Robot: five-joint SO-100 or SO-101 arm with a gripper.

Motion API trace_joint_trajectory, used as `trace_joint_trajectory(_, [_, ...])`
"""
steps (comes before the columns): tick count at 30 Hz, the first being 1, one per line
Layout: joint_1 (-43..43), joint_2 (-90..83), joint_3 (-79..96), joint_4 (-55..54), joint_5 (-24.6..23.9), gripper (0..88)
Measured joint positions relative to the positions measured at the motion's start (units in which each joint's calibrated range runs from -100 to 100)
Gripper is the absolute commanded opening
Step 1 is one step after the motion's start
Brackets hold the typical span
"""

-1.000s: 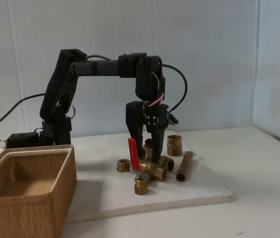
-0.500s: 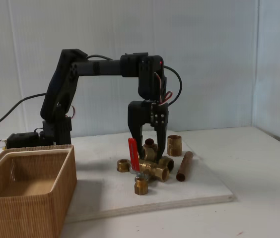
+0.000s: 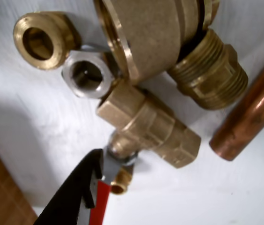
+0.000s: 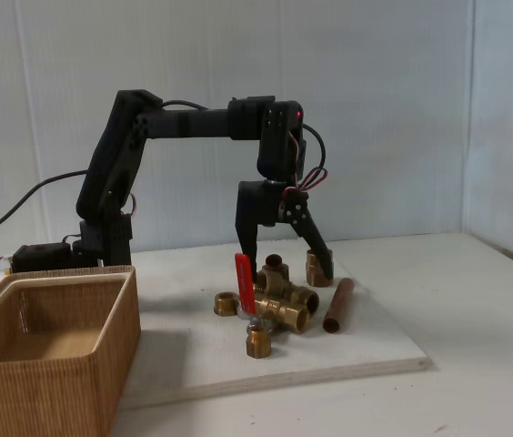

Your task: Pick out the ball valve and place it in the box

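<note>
Pincer spread wide since earlier frames, right finger swung out toward copper tube; nothing held. Ball valve lies on white board at frame centre, amid loose brass fittings, red lever upright at its left. Wrist view: valve body mid-frame, one black finger lower left touching lever. Box lower left, empty. Step: lining up grasp. Next: descend, straddle valve, close without catching neighbouring fittings.

Ball valve: brass body lying flat at board centre, red lever tilted up toward 11 o'clock. Box: tan wicker, open-topped, at 8 o'clock of the valve, apart.
</note>
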Motion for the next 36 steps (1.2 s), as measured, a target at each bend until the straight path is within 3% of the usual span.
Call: trace_joint_trajectory(36, [0.5, 0.1, 8.7, -4.4, 1.4, 38.7])
